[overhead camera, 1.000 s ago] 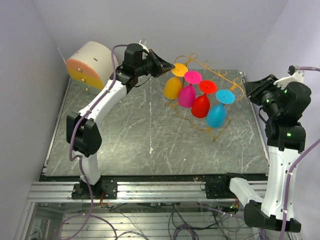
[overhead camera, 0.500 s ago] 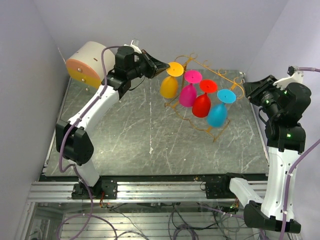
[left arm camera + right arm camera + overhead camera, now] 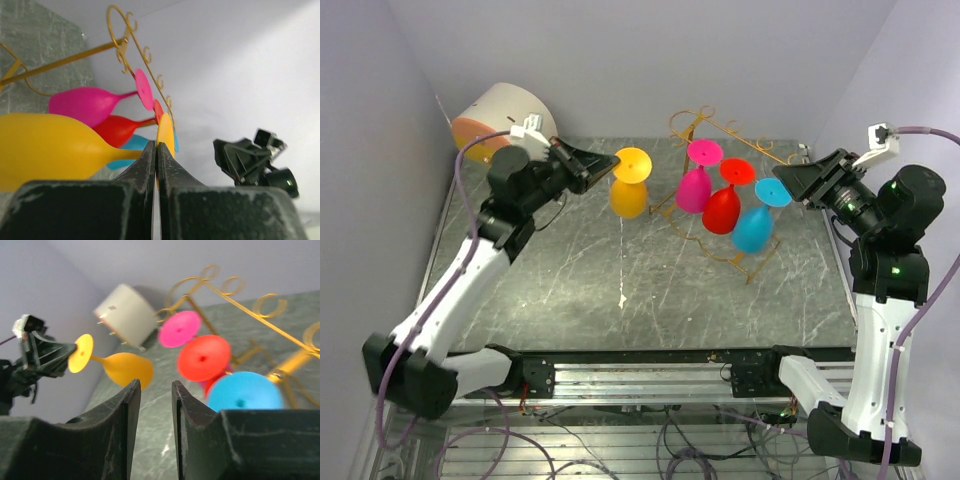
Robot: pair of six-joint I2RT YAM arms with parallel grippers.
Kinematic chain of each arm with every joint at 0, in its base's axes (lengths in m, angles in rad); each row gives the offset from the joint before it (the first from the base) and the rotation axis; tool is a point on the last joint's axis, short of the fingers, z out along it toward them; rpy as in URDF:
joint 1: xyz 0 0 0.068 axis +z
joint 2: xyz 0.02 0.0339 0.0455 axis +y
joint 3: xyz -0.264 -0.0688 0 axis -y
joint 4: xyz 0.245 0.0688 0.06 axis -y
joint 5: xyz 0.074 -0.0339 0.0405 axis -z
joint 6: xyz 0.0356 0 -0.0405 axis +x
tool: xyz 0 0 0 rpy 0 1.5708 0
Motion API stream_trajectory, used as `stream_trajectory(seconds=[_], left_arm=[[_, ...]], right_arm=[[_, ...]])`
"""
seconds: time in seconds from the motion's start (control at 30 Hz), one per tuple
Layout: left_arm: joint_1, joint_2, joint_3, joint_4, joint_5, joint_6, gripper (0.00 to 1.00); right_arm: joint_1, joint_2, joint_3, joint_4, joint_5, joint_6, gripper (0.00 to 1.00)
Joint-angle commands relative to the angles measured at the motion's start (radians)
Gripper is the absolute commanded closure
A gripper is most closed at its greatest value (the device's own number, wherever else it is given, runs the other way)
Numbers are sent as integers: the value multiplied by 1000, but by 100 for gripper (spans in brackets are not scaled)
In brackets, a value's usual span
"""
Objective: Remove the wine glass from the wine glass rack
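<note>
The gold wire wine glass rack [image 3: 752, 148] stands at the back right, with a pink [image 3: 695, 188], a red [image 3: 723, 208] and a blue wine glass [image 3: 755, 228] hanging from its rails. My left gripper [image 3: 608, 168] is shut on the foot of a yellow wine glass [image 3: 629, 196] and holds it in the air, left of the rack and free of it. In the left wrist view the jaws [image 3: 156, 150] pinch the yellow foot [image 3: 165, 134]. My right gripper [image 3: 782, 183] is open and empty beside the blue glass's foot. Its wrist view shows the gap [image 3: 156, 390] and the yellow glass [image 3: 125, 369].
A round cream-and-orange drawer box [image 3: 498, 122] sits at the back left corner. Walls close in on the left, back and right. The marble table top [image 3: 620, 290] ends at a metal rail near the arm bases.
My left arm has drawn back to the left with the yellow glass, which has slid off the rack's end. My right gripper has swung left toward the blue glass.
</note>
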Motion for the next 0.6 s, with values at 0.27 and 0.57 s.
stream_trajectory(seconds=[0.27, 0.57], left_arm=[[7, -608, -212, -9, 6, 15, 93], [7, -818, -149, -45, 101, 2, 93]], right_arm=[[156, -48, -242, 599, -496, 388, 58], [526, 39, -268, 815, -479, 387, 45]])
